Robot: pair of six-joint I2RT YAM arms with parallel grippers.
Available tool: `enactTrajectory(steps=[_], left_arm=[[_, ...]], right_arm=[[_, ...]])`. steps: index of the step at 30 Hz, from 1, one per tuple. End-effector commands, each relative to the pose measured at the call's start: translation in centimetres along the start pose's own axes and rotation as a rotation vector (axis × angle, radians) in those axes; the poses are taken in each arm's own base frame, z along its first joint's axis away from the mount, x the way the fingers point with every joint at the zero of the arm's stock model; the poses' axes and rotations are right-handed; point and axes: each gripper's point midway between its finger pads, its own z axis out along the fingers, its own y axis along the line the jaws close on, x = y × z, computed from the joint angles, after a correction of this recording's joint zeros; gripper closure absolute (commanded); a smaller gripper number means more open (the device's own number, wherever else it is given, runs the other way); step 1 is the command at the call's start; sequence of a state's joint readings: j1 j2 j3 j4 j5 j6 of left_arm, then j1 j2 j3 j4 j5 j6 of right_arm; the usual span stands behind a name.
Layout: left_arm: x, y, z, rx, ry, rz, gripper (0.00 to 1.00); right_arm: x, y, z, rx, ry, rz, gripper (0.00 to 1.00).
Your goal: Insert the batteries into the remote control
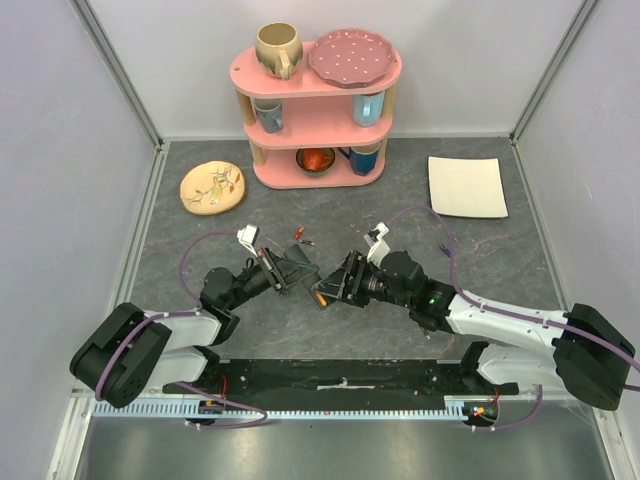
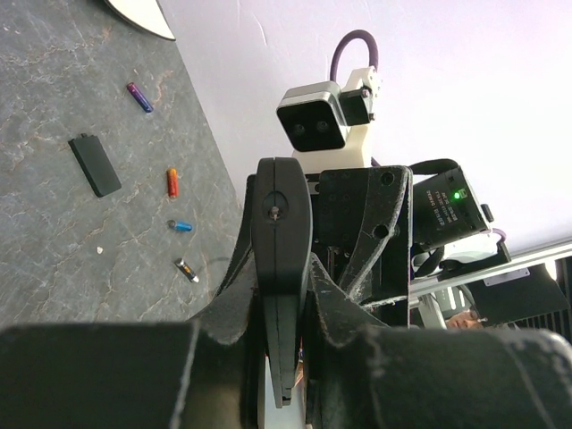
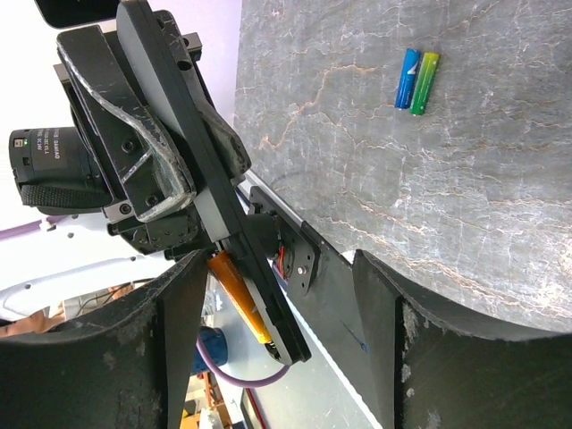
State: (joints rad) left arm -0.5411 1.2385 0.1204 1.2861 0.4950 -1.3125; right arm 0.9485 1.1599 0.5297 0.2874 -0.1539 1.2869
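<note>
Insertion step: the left gripper (image 1: 283, 272) clamps the remote control (image 3: 192, 152) aloft, while at its 3 o'clock the right gripper (image 1: 335, 285), fingers spread, flanks an orange battery (image 3: 237, 293) that seems half-seated and would need pressing home.

Pink shelf (image 1: 300, 181), floral plate (image 1: 212, 187), white mat (image 1: 466, 186).

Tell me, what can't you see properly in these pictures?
Remote slot: wrist views show it side-on; top view, too small.
Orange battery: right wrist view, partly behind the remote; seated or not, unclear.
Loose batteries: top view, tiny specks.
Cups: top view, shelf boards cover their tops.
</note>
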Motion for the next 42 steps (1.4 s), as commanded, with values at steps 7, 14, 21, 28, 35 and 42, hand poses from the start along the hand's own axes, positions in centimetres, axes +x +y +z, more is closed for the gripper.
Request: enactTrajectory(steps=[7,14,21,28,35,42], left_arm=[[-2.3,-7.1,-0.2,0.266,-0.105,0.132,0.98],[-2.6,-7.4,-0.1,0.270,-0.118,0.136,0.98],[-2.8,-7.7,0.0,0.274,-0.124,0.143,0.98],[-3.0,-7.9,0.0,0.278,-0.130,0.148,0.98],[-3.1,-8.0,0.0,0.277,-0.137,0.150,0.98],[-3.2,-8.0,0.0,0.273,-0.139,0.152,0.98]], right_arm=[[0.6,-0.9,0.2,0.009,0.024,0.018,0.31],[0.8,-1.0,0.2,0.007,0.028,0.021,0.36],[0.8,-0.8,0.2,-0.001,0.033,0.017,0.39],[0.9,-1.1,0.2,0.006,0.036,0.018,0.42],[1.1,-1.3,0.2,0.006,0.043,0.023,0.47],[1.3,-1.4,0.3,0.008,0.050,0.025,0.54]])
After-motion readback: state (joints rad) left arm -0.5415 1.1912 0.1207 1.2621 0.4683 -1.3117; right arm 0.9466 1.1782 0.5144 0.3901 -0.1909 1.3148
